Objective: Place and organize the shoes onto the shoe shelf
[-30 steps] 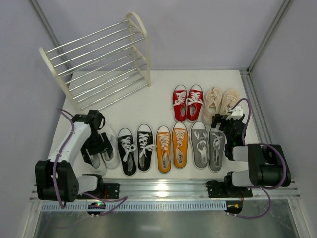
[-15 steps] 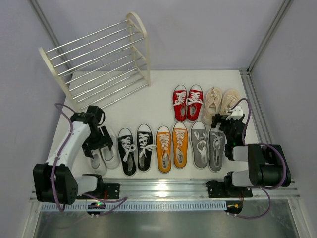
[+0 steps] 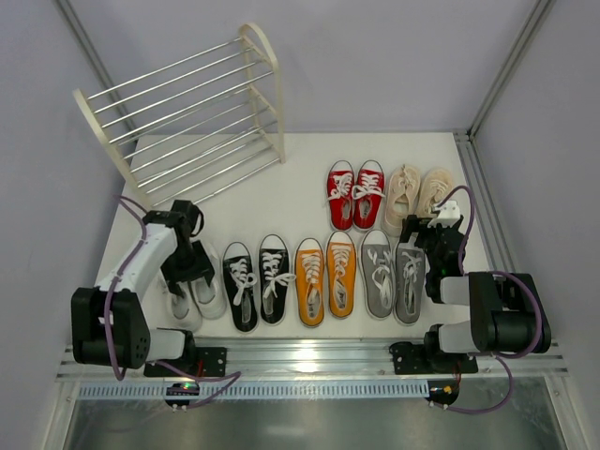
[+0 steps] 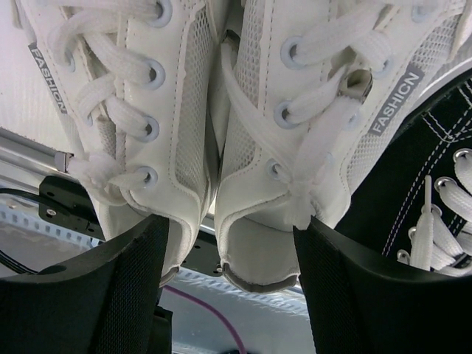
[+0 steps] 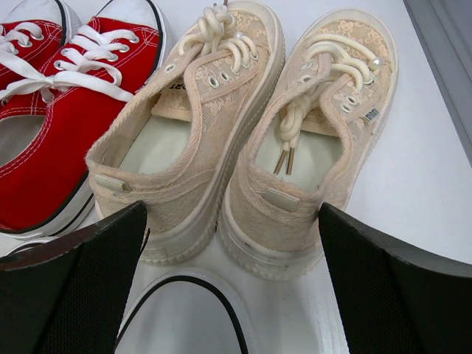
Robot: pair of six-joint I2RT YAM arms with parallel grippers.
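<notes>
From above, six pairs of small lace-up sneakers sit on the white table (image 3: 281,183). The white pair (image 3: 194,286), black pair (image 3: 258,281), orange pair (image 3: 325,275) and grey pair (image 3: 392,274) form a near row, with the red pair (image 3: 354,194) and beige pair (image 3: 418,192) behind them. The shoe shelf (image 3: 253,30), with cream arched ends and silver rods, stands bare at the far left corner, turned at an angle. The left gripper (image 3: 183,265) hangs over the white pair, and the right gripper (image 3: 424,234) sits between the grey and beige pairs. Pale walls and aluminium posts enclose the table, and a metal rail (image 3: 309,361) runs along its near edge.

Left wrist: the black fingers (image 4: 110,295) are spread wide, flanking the white heels. The shoes have mesh sides and tags reading "FASHION".

Right wrist: the fingers (image 5: 398,295) gape wide and grip nothing. The lace-textured beige sneakers lie just ahead, with a red shoe (image 5: 59,110) beside them.
</notes>
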